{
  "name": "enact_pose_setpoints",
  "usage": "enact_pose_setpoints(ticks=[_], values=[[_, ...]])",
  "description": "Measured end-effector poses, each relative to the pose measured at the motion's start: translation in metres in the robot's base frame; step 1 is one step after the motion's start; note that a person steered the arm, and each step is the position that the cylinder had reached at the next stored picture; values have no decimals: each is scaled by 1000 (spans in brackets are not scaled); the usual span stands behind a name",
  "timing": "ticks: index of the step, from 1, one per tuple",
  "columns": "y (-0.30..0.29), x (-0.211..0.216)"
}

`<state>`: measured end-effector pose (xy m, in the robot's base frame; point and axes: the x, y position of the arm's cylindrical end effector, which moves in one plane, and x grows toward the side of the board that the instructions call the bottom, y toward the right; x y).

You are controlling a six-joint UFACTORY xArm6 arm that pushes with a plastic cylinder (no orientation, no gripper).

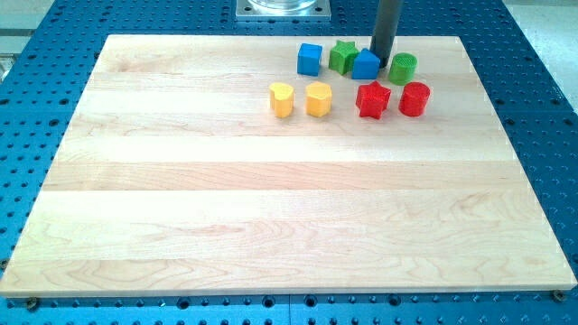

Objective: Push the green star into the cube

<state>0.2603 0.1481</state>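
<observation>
Blocks are all bunched near the view's top edge of the wooden board [271,208]. Only one camera here. Green star [342,56] sits touching the left side of a blue block [366,65], with the blue cube [310,59] just beside it on the view's left. My tip [383,63] is down behind that right blue block, between it and the green cylinder [403,68], so I'd guess it's lined up to shove leftward. No fingers on this rig, just a rod, nothing pinched.
</observation>
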Motion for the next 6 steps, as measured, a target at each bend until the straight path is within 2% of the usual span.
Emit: enact_pose_setpoints(ticks=[2,3,4,5,6], values=[[-78,8],[-27,11],[-45,-17],[-84,-18],[-51,0]])
